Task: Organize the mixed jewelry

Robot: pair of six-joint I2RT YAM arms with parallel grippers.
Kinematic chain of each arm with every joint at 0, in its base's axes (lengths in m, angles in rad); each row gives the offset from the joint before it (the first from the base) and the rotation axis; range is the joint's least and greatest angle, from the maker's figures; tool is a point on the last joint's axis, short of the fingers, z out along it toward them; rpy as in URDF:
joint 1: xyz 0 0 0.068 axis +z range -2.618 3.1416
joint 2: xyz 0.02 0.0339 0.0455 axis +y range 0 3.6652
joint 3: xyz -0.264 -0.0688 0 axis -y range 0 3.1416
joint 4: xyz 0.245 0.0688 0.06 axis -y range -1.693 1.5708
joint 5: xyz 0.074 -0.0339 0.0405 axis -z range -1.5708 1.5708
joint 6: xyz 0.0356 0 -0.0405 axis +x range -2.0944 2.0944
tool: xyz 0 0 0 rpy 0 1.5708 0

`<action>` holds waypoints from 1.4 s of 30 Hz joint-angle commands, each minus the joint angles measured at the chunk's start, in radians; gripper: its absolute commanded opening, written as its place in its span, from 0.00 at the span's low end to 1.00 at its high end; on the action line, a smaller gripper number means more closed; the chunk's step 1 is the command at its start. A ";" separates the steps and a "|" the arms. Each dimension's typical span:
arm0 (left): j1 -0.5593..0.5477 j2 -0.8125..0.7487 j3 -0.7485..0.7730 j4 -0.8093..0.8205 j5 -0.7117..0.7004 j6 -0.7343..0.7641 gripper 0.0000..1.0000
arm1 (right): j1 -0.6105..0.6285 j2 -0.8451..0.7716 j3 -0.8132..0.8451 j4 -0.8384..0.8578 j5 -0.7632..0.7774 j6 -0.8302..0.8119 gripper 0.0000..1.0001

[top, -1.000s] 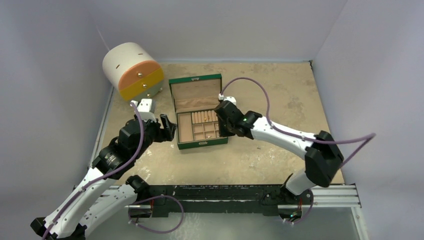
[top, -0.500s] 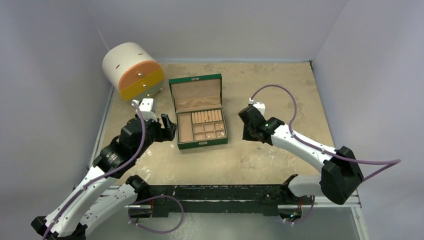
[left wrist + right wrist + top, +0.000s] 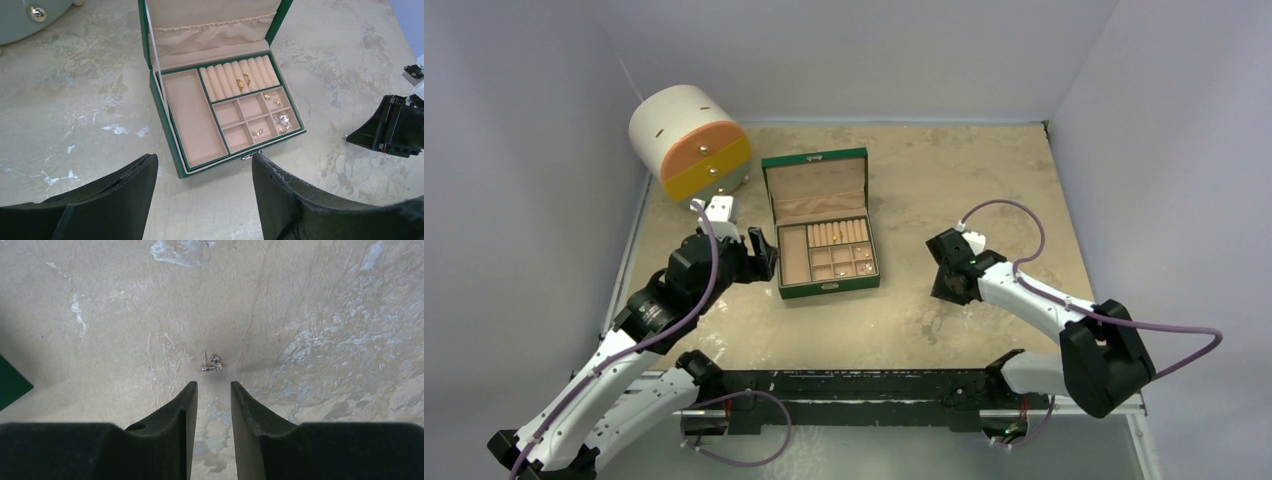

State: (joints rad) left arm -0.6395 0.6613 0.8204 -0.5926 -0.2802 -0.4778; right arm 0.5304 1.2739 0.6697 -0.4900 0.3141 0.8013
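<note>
From above, the green jewelry box [image 3: 822, 288] stands open in the middle of the tabletop [image 3: 984, 180], with a round drawer chest [image 3: 689, 135] behind it on the left. The left tool [image 3: 761, 255] hangs just beside the left wall of the box. The right tool [image 3: 946, 285] is low over bare tabletop, well apart from the box on its right side. Loose jewelry is too small to find in this view.

In the left wrist view, the left tool [image 3: 205, 197] is spread wide and holds nothing. Inside the box, gold rings [image 3: 242, 81] sit on the rolls, gold earrings [image 3: 270, 98] lie in a back compartment and silver pieces [image 3: 281, 120] in the front ones. The long compartment on the left is empty.

In the right wrist view, the right tool [image 3: 213, 387] has only a narrow gap between its fingers and grips nothing. One silver earring [image 3: 212, 362] lies flat on the tabletop just ahead of the fingertips.

The step in hand seems to be picking up this earring. I think the tool should open a little more, move forward until the earring is between the tips, go down to touch the tabletop and then close gently. The piece is flat and tiny, so it may slide or flip away.
</note>
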 commanded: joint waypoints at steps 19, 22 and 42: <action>0.010 -0.006 0.004 0.042 0.007 0.011 0.69 | -0.054 0.049 -0.020 0.064 0.005 0.191 0.36; 0.009 -0.009 0.004 0.043 0.007 0.011 0.69 | -0.055 0.056 -0.020 0.059 0.001 0.190 0.34; 0.011 -0.013 0.004 0.043 0.008 0.011 0.69 | -0.055 0.046 -0.024 0.047 0.002 0.184 0.05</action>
State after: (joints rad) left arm -0.6350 0.6571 0.8204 -0.5922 -0.2794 -0.4782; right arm 0.4812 1.3277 0.6456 -0.4194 0.2989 0.9756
